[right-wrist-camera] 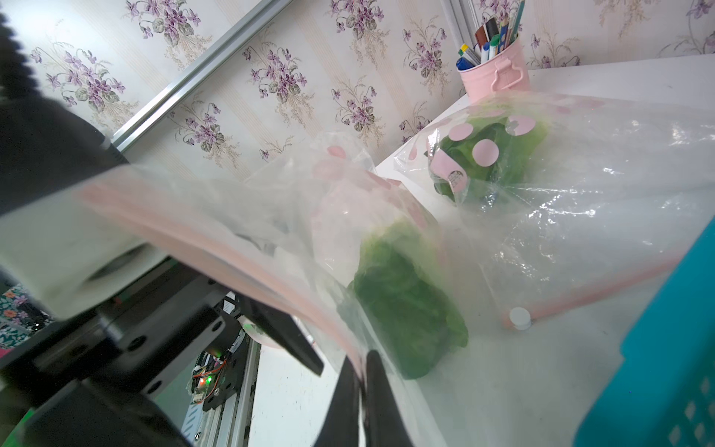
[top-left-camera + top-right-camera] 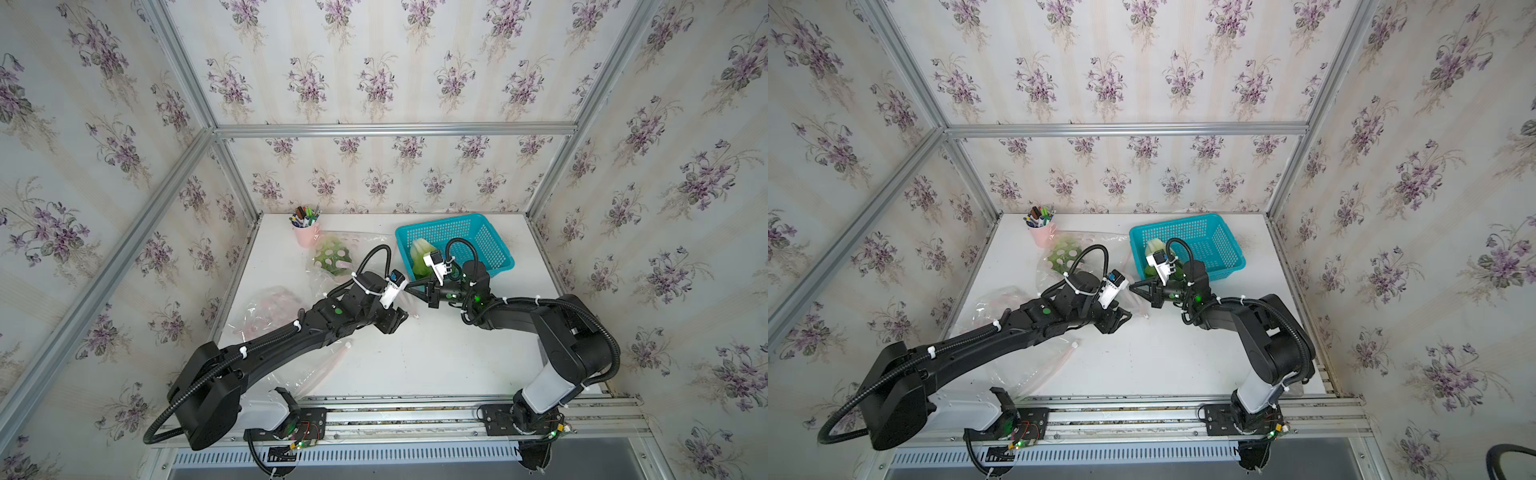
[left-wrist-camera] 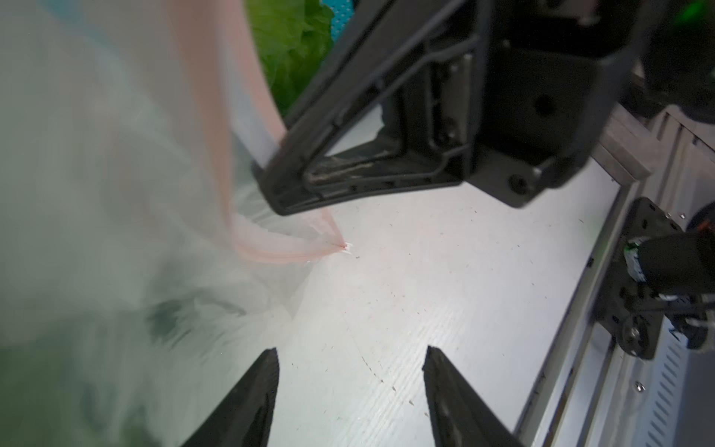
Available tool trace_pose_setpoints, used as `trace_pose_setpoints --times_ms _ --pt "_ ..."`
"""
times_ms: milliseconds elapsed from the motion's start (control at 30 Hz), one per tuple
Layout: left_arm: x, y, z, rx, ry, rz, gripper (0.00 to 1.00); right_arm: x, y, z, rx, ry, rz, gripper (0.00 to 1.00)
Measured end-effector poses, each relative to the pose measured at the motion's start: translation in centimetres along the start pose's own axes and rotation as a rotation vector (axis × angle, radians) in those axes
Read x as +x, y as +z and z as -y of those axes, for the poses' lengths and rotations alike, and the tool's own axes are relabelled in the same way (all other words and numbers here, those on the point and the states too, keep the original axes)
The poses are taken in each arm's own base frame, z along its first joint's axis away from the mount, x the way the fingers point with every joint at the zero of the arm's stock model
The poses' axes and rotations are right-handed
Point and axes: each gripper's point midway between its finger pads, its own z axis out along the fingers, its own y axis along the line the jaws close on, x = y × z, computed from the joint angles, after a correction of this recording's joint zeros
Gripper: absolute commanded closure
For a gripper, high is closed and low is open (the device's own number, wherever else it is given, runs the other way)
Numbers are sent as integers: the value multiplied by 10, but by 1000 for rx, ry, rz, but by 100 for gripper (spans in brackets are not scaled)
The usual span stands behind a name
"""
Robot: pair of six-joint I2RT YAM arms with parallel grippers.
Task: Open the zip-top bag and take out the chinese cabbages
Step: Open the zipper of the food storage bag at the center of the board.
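My right gripper is shut on the pink zip strip of a clear zip-top bag. One green chinese cabbage lies inside that bag. A second cabbage sits in another clear bag with pink dots, further back. A third cabbage lies in the teal basket. In both top views the right gripper points left at the table's middle. My left gripper is open and holds nothing, just in front of the right one, with the held bag beside it.
A pink cup of pens stands at the back left. A crumpled clear bag with pink marks lies at the left edge. More clear plastic lies under my left arm. The arms' rail runs along the front.
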Motion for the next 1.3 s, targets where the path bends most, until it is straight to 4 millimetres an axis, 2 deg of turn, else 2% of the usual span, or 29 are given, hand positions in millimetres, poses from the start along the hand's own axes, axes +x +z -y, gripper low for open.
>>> trace_pose_setpoints --times_ms 133,333,567,733,867,1033,1133,1300 --pt "-5 7 -12 -60 -79 69 43 -3 -3 -5 -1 10 9 100" --pt "-19 8 -22 -103 -147 192 44 -2 -3 -5 1 38 0 100" --pt "-33 12 -25 -94 -188 319 44 0 -2 -7 -21 96 -6 100" --pt "-39 18 -25 -88 -192 345 44 -5 -2 -9 -31 102 5 100" --pt "-39 26 -28 -96 -192 354 56 -7 -3 -11 -35 106 6 100" --pt "-45 25 -33 -127 -189 383 71 -10 -4 -18 -59 93 1 100" --pt "-48 24 -35 -141 -181 397 72 -11 -5 -21 -62 86 0 100" --pt "-48 24 -35 -138 -174 396 67 -10 -6 -16 -33 83 -11 100"
